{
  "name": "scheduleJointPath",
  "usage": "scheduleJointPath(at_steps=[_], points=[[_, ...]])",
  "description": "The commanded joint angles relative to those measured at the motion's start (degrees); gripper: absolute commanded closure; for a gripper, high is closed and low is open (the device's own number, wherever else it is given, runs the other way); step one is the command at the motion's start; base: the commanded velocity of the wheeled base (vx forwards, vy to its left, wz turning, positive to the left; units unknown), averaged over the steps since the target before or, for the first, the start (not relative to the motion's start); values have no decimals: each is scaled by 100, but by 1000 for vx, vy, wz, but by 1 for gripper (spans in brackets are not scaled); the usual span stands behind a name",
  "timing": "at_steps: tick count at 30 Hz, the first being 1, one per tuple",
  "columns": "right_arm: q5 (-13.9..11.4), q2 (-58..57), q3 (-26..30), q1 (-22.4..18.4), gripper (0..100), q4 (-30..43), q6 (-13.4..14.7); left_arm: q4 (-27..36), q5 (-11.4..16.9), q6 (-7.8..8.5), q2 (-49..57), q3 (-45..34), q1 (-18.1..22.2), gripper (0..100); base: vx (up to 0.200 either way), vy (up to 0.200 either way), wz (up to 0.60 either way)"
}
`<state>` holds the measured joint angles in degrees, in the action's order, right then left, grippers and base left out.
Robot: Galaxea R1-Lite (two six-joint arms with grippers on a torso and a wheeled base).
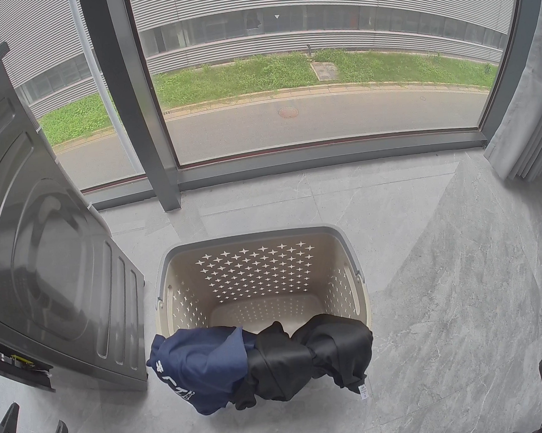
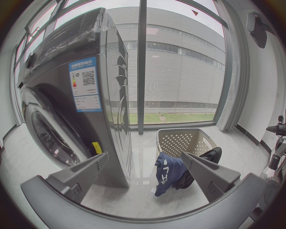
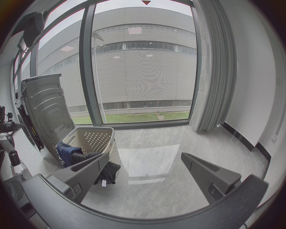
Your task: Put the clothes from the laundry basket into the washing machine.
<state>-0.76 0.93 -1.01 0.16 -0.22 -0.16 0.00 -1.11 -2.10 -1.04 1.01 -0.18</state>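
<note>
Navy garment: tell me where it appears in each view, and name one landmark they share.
Head view: navy garment draped over the laundry basket's near rim, on the robot's left of the black garment.
Left wrist view: navy garment hangs over the basket rim, on the washing machine's side.
Right wrist view: navy garment on the basket rim, beside the black garment.
Shared landmark: the cream basket with star-shaped holes.

The near rim of the laundry basket is hidden under the navy garment and black garment draped over it. Left of the basket, the washing machine is cut off by the head view's edge. The white tag at the basket's near right corner is too small to read.
</note>
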Motion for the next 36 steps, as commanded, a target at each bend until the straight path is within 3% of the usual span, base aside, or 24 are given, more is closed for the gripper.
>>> scheduleJointPath(at_steps=[1,8,17,36], points=[[-4,-93,101,2,0,-4,-2,0,-3,-1,77,-92,1,0,-200,0,0],[-4,-93,101,2,0,-4,-2,0,-3,-1,77,-92,1,0,-200,0,0],[-4,-93,101,2,0,-4,-2,0,-3,-1,77,-92,1,0,0,0,0],[-12,-93,101,2,0,-4,-2,0,-3,-1,77,-92,1,0,0,200,0]])
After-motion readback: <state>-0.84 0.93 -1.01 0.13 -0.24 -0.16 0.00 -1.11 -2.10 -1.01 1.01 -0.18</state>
